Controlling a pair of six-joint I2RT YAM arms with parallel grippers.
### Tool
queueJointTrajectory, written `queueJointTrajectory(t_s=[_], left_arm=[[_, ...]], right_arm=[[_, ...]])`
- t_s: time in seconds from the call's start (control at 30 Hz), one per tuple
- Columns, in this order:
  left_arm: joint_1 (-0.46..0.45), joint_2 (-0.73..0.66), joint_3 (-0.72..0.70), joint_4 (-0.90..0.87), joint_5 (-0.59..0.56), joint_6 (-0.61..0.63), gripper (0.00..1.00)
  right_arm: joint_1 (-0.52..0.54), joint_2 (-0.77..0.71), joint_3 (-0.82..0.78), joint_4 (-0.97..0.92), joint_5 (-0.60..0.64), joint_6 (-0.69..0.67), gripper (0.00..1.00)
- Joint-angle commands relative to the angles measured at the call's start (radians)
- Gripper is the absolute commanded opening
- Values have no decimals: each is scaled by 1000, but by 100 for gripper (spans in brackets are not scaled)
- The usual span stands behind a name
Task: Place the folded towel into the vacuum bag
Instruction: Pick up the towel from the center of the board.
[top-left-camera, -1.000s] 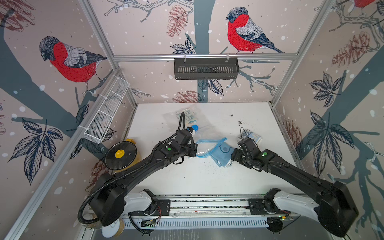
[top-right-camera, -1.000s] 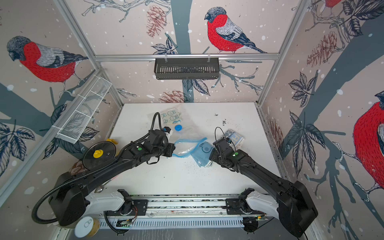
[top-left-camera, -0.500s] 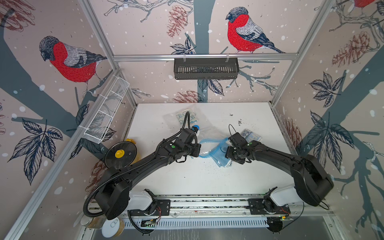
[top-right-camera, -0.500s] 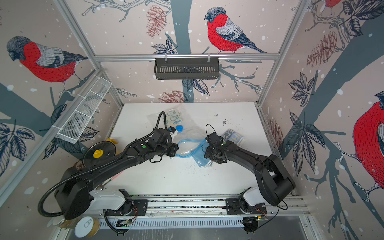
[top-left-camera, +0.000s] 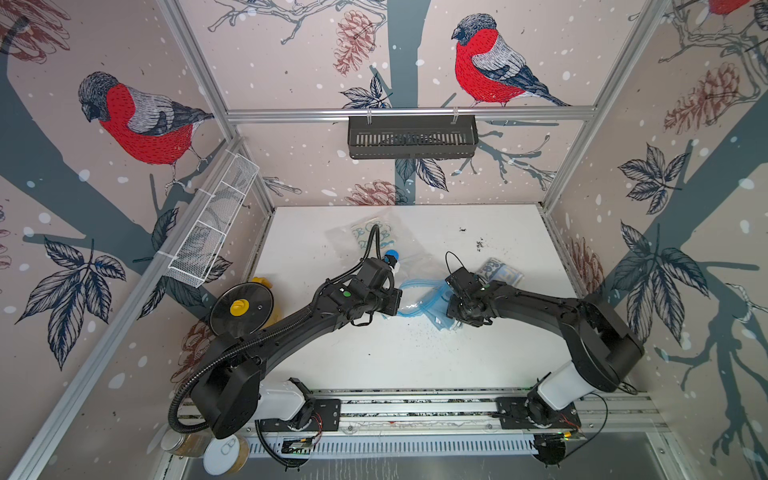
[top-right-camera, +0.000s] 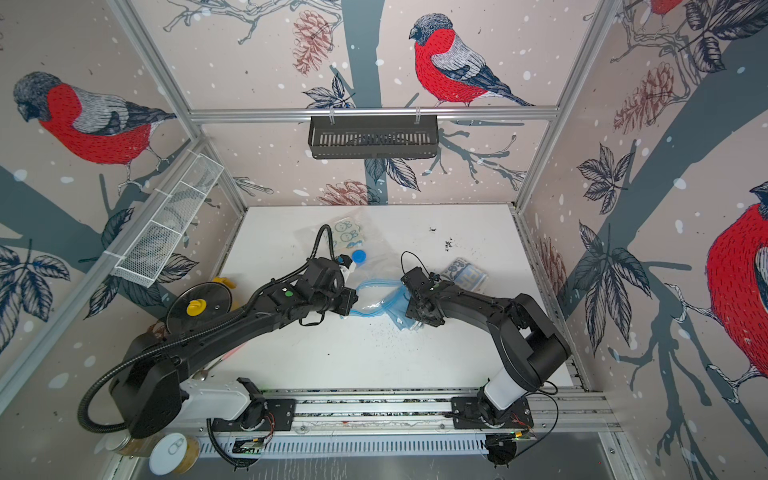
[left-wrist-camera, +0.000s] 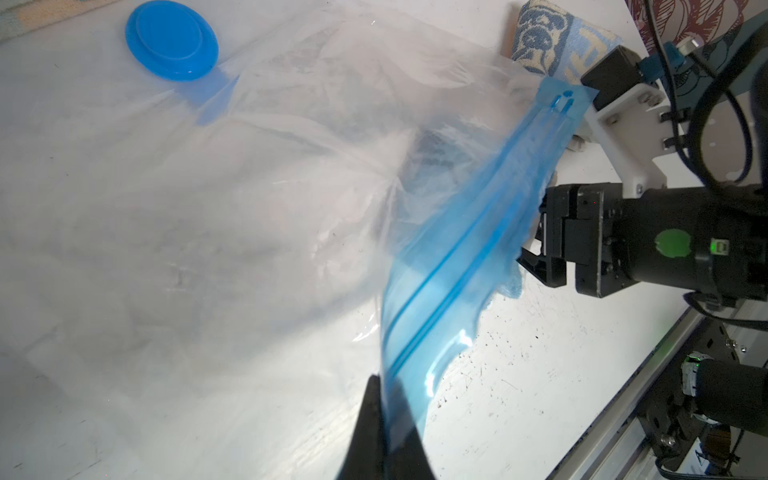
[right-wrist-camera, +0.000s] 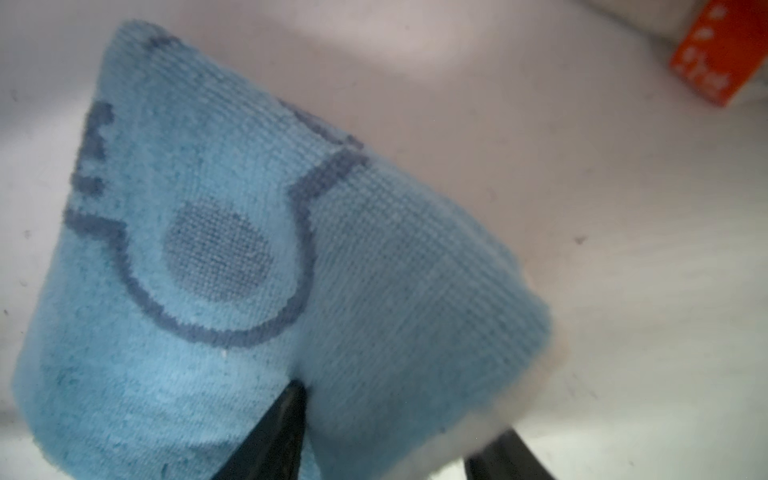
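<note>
Though crumpled, bag (left-wrist-camera: 249, 208) between left jaws

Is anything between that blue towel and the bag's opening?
Nothing visible. The folded towel sits right at the mouth of the vacuum bag, whose blue zip strip the left end effector holds lifted.

Bright, even light; top views bow at edges; towel (right-wrist-camera: 257, 266) close-up blurred, soft.

Bare table (top-left-camera: 374, 357) before vacuum bag (top-left-camera: 417, 286)
</note>
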Motion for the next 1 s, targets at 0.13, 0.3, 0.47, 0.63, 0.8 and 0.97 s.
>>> queueJointTrajectory(t_s=[0.13, 0.3, 0.47, 0.63, 0.8, 0.97], left_arm=[[14, -28, -8, 18, -1, 12, 0], [22, -37, -9, 19, -1, 11, 0], [29, -43, -10, 16, -13, 12, 0], [33, -45, -11, 17, -18, 10, 0], [33, -39, -11, 22, -29, 6, 0], [33, -25, -9, 22, -31, -1, 0]], right_arm=[[-12, 58, -39, 23, -100, 15, 35], [-24, 34, -62, 37, -98, 4, 19], [-49, -44, -107, 53, -108, -18, 3], [-77, -185, -176, 60, -134, -77, 1], [-126, -382, -267, 83, -196, -132, 1], [-203, -550, -340, 86, -256, -170, 1]])
